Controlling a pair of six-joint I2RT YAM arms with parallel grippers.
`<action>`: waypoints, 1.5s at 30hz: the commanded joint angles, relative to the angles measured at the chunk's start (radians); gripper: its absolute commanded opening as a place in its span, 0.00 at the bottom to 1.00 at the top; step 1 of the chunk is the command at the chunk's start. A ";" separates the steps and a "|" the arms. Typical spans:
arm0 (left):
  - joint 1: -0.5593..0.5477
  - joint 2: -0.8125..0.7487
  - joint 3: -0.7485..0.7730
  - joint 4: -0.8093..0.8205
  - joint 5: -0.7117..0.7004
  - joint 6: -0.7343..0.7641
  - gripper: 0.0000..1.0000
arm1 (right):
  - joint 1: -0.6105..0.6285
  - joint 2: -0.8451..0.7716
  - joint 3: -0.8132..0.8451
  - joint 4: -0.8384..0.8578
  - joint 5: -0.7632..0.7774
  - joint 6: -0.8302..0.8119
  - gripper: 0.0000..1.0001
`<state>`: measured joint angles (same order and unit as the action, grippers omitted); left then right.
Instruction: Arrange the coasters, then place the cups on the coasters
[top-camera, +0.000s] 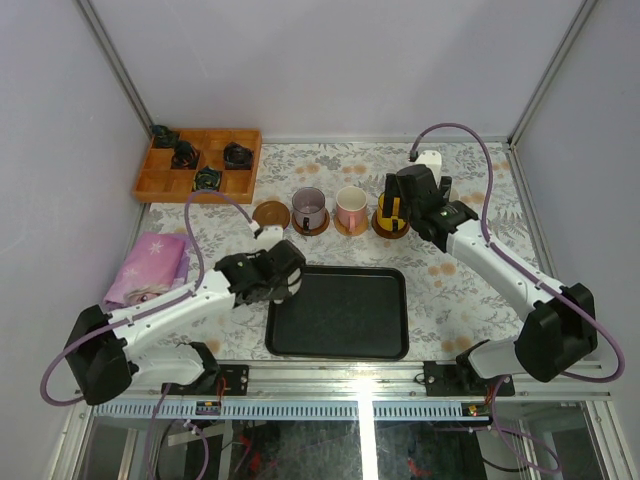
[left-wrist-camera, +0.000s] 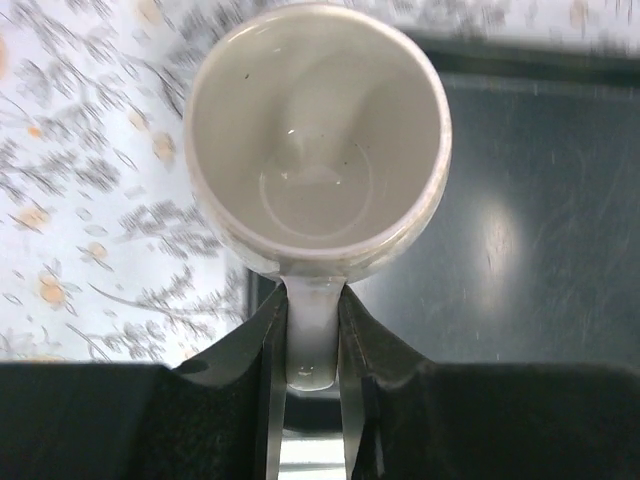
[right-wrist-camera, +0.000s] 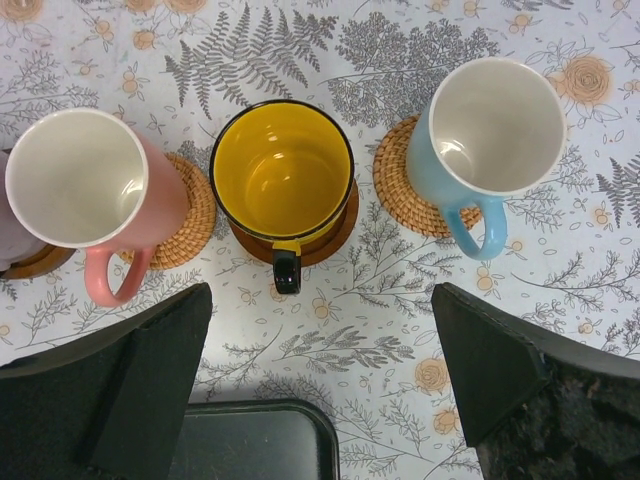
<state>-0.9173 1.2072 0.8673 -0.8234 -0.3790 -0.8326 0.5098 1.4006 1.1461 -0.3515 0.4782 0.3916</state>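
My left gripper (left-wrist-camera: 312, 305) is shut on the handle of the cream-white cup (left-wrist-camera: 318, 150), which hangs upright over the left edge of the black tray (left-wrist-camera: 520, 230). In the top view this gripper (top-camera: 288, 272) is by the tray's left rim. An empty brown coaster (top-camera: 271, 213) lies at the left end of the row. Beside it the mauve cup (top-camera: 309, 207) stands on a coaster. The pink cup (right-wrist-camera: 80, 180), yellow cup (right-wrist-camera: 283, 170) and light blue cup (right-wrist-camera: 495, 130) each stand on a coaster (right-wrist-camera: 400, 185). My right gripper (right-wrist-camera: 320, 330) is open just in front of the yellow cup, holding nothing.
A wooden compartment box (top-camera: 160, 183) with dark items sits at the back left. A pink cloth (top-camera: 150, 265) lies at the left edge. The black tray (top-camera: 338, 312) lies in the near middle, its corner (right-wrist-camera: 250, 440) in front of my right gripper.
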 joint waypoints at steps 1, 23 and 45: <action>0.138 0.013 0.063 0.141 -0.080 0.141 0.00 | -0.005 -0.039 0.000 0.053 0.064 -0.010 0.99; 0.562 0.332 0.249 0.646 0.037 0.473 0.00 | -0.005 0.035 0.000 0.143 0.073 -0.039 1.00; 0.609 0.433 0.230 0.772 0.171 0.609 0.00 | -0.004 0.084 0.015 0.138 0.049 -0.022 1.00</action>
<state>-0.3180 1.6398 1.0767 -0.1825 -0.2092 -0.2584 0.5098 1.4818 1.1412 -0.2489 0.5137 0.3637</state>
